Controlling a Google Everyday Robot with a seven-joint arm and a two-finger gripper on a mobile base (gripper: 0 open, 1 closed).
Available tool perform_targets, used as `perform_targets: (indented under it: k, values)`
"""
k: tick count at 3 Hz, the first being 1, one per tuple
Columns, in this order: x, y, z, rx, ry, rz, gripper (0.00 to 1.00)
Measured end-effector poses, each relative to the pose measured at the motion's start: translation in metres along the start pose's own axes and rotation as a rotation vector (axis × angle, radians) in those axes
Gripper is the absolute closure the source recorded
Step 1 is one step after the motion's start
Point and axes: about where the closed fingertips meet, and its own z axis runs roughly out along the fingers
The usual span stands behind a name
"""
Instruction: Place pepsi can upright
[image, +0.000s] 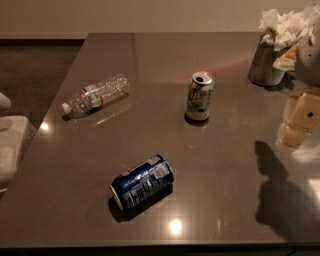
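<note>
I see the wide grey desk (75, 165) filling most of the view, and at its right edge the cream-coloured tool (299, 120) hangs well above the surface, holding nothing that I can see; I cannot tell if it is spread or pressed together. Behind the tool, in the far right corner, stands a metal cup (263, 62) stuffed with white paper napkins, and at the far left a clear plastic bottle (97, 94) lies on its side. The pepsi can (142, 181) lies on its side near the front edge, left of the middle and well apart from the tool, while the green-and-white can (200, 96) stands upright near the middle.
</note>
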Motion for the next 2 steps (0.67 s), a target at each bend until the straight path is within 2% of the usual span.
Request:
perform_targets:
  k: [1, 2]
  values:
    - [0.000, 0.000, 0.000, 0.000, 0.000, 0.000, 0.00]
    - [-0.019, 0.000, 0.008, -0.021, -0.027, -0.041, 0.00]
